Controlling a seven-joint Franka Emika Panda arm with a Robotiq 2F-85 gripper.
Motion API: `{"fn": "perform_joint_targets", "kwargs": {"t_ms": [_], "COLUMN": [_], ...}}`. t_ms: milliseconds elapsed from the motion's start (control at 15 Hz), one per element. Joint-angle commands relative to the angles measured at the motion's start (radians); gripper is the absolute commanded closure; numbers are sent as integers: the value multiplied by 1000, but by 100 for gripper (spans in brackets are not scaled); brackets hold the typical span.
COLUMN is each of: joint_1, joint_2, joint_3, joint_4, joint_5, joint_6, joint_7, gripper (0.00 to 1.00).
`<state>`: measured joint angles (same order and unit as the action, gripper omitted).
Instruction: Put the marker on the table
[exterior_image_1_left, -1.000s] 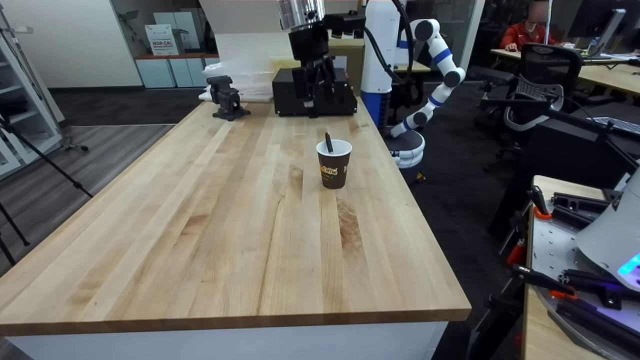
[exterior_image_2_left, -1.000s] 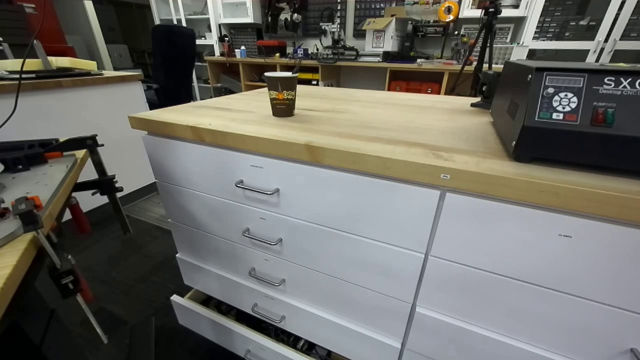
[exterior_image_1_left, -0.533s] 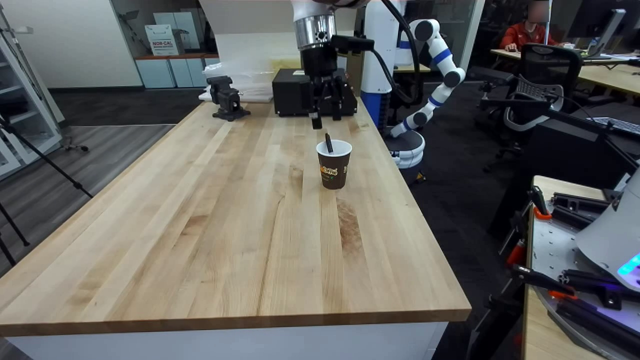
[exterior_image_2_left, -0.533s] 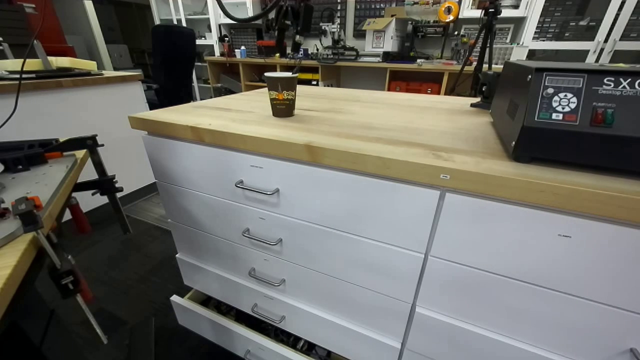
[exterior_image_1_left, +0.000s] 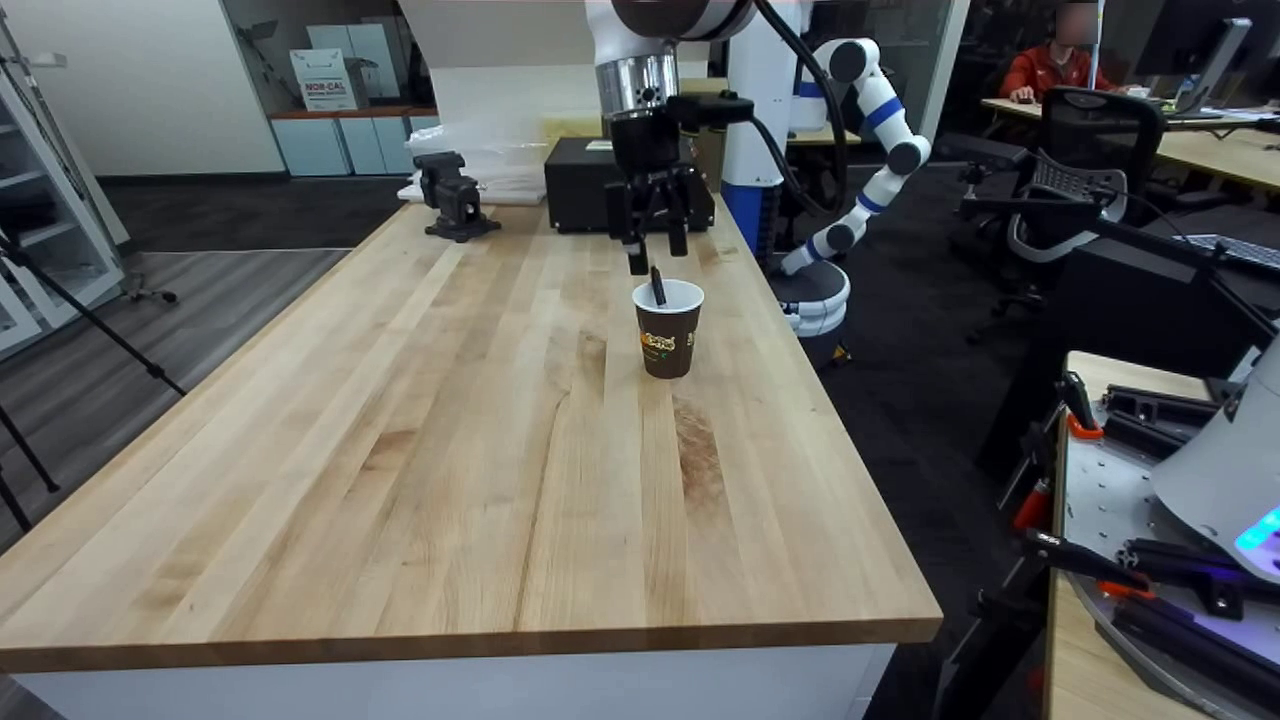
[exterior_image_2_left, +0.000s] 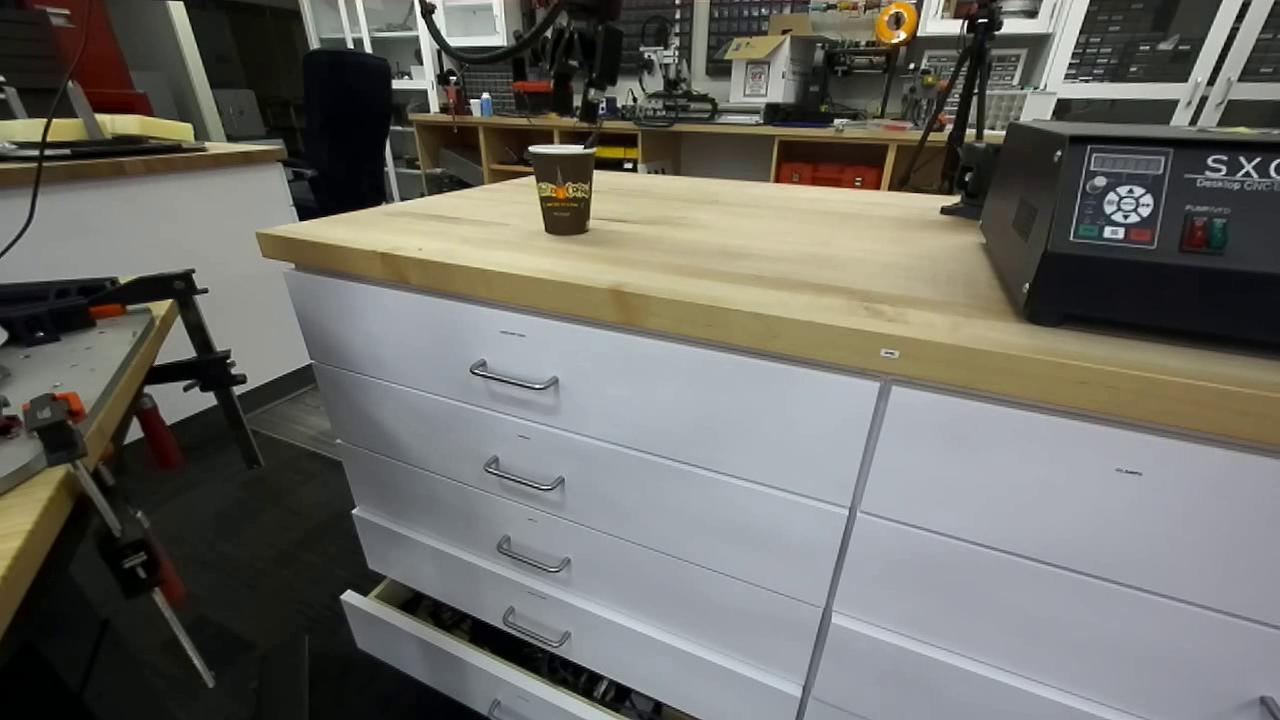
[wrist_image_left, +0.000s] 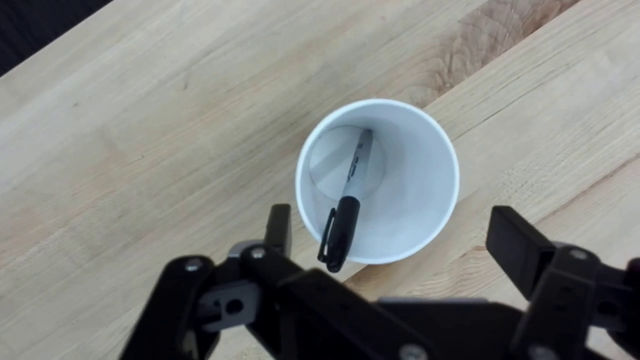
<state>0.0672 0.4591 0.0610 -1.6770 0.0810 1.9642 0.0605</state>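
Note:
The marker (exterior_image_1_left: 657, 287) stands tilted in a brown paper cup (exterior_image_1_left: 668, 345) with a white rim. In the wrist view the marker (wrist_image_left: 345, 227) has a grey barrel on the cup's floor and a black cap leaning out past the rim. Its cap tip also shows in an exterior view (exterior_image_2_left: 594, 134). The cup is upright on the wooden table (exterior_image_1_left: 450, 450). My gripper (exterior_image_1_left: 658, 257) is open and empty, above and just behind the cup in that view. In the wrist view its fingers (wrist_image_left: 390, 225) are wide apart, with the marker's cap nearer the left finger.
A black control box (exterior_image_2_left: 1130, 230) (exterior_image_1_left: 575, 190) stands on the table, also seen behind the gripper. A small black vise-like stand (exterior_image_1_left: 458, 200) is near the far edge. The table's side edge (exterior_image_1_left: 800, 370) is close to the cup. A lower drawer (exterior_image_2_left: 440, 640) is pulled out.
My gripper has come down and closer to the cup, and its fingers now show apart above the marker. It has entered the top of an exterior view. The marker and cup have not moved.

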Motion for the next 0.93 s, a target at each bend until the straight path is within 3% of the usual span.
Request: {"fn": "perform_joint_targets", "kwargs": {"t_ms": [0, 67, 133, 200, 333, 400, 667, 800, 867], "joint_1": [22, 25, 29, 31, 33, 34, 33, 33, 33], "joint_2": [1, 4, 9, 11, 18, 24, 48, 64, 70], "joint_3": [-9, -9, -12, -13, -17, -20, -30, -34, -36], "joint_4": [8, 11, 13, 15, 19, 23, 45, 59, 67], "joint_5": [-22, -25, -35, -40, -57, -66, -97, -105, -108], "joint_6": [18, 18, 20, 21, 21, 20, 15, 18, 17], "joint_7": [38, 38, 43, 45, 54, 60, 67, 68, 68], "gripper": [26, 33, 27, 30, 17, 4, 0, 25, 28]}}
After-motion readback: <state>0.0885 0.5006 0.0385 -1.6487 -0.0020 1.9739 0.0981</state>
